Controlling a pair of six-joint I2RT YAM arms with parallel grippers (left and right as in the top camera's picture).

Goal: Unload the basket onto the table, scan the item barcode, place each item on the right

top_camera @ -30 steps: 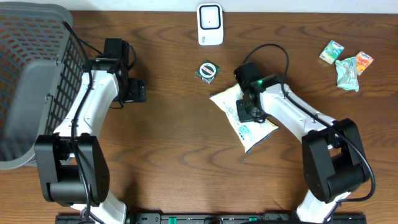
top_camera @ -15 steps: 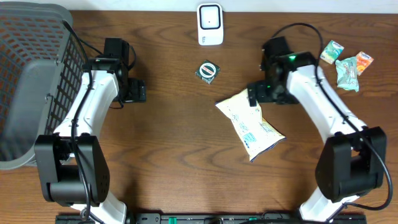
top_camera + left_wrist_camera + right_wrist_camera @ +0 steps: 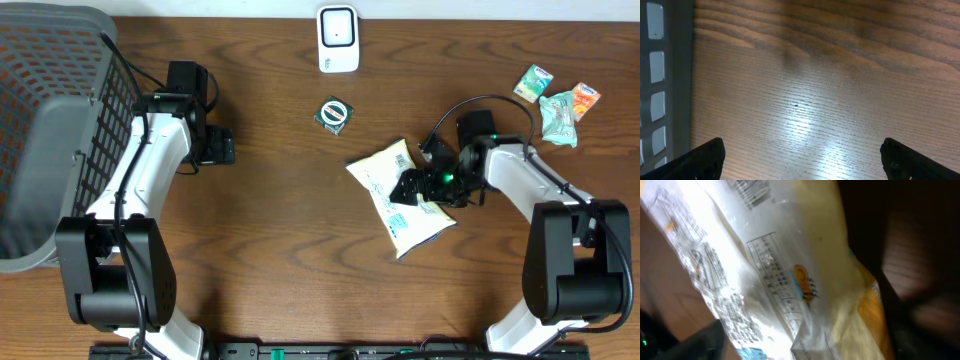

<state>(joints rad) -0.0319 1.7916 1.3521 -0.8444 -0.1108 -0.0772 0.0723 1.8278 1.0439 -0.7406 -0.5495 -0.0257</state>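
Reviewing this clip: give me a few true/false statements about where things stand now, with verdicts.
1. The snack bag lies on the table, outside the basket. True.
2. The left gripper holds the snack bag. False: it is open over bare wood.
3. The right gripper is at the snack bag. True.
4. The white scanner is in the basket. False: it stands on the table near its far edge.

White links (image 3: 150, 165), black joints (image 3: 105, 268), black cables (image 3: 483, 98)
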